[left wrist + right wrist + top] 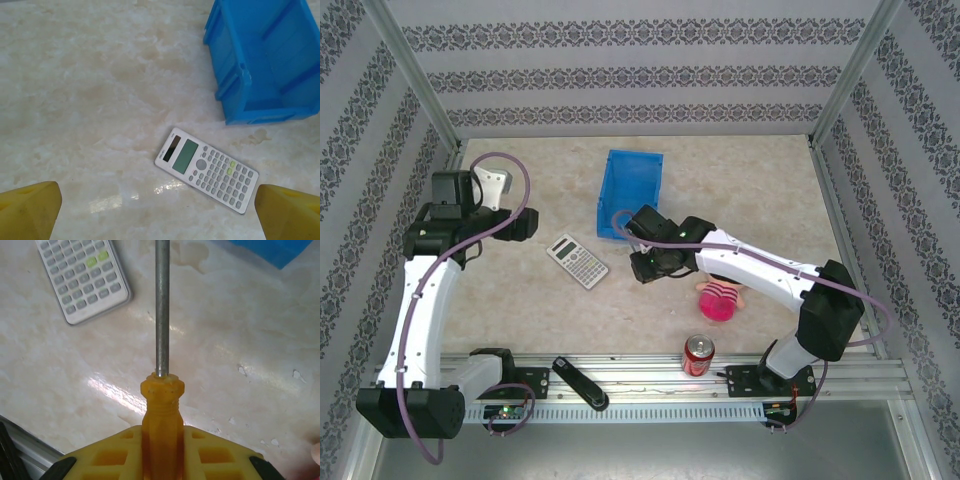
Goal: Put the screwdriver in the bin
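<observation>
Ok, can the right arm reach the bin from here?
Probably yes: the right end effector, shut on the screwdriver, hangs right beside the bin, with nothing between them.

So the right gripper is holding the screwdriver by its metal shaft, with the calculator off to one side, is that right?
Not quite: the right gripper holds the screwdriver by its orange handle, not the metal shaft, which sticks out free. The right wrist view shows this. The calculator is indeed off to one side.
</observation>
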You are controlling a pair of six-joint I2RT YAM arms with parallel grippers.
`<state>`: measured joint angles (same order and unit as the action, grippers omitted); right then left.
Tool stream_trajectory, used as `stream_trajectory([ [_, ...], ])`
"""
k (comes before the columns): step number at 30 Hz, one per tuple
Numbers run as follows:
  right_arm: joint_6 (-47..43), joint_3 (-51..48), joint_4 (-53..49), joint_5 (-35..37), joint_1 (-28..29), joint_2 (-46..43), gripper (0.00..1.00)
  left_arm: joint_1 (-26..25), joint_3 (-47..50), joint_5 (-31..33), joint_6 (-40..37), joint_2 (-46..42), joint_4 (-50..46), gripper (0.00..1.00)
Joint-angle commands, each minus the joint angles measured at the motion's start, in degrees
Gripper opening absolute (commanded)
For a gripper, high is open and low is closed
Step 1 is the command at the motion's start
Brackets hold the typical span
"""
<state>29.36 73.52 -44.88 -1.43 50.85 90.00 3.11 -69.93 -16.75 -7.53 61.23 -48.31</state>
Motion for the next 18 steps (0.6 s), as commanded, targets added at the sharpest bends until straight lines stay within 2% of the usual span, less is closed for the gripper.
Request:
stream_trajectory([
  [1, 2.57, 3.37, 1.81, 3.15, -0.24, 0.92, 0.20, 0.40, -1.48, -2.09, -0.01, -0.60, 1.29, 0.99],
  [9, 4.80, 7.02, 6.07, 7.10, -1.84, 3.28, 0.20, 0.40, -1.30, -4.96, 1.19, 0.02, 2.19, 0.99],
  [18, 1.86, 14.49, 5.14, 8.98, -3.67, 9.67, 0.19, 0.40, -2.23, -4.05, 0.97, 2.73, 0.98, 0.99],
])
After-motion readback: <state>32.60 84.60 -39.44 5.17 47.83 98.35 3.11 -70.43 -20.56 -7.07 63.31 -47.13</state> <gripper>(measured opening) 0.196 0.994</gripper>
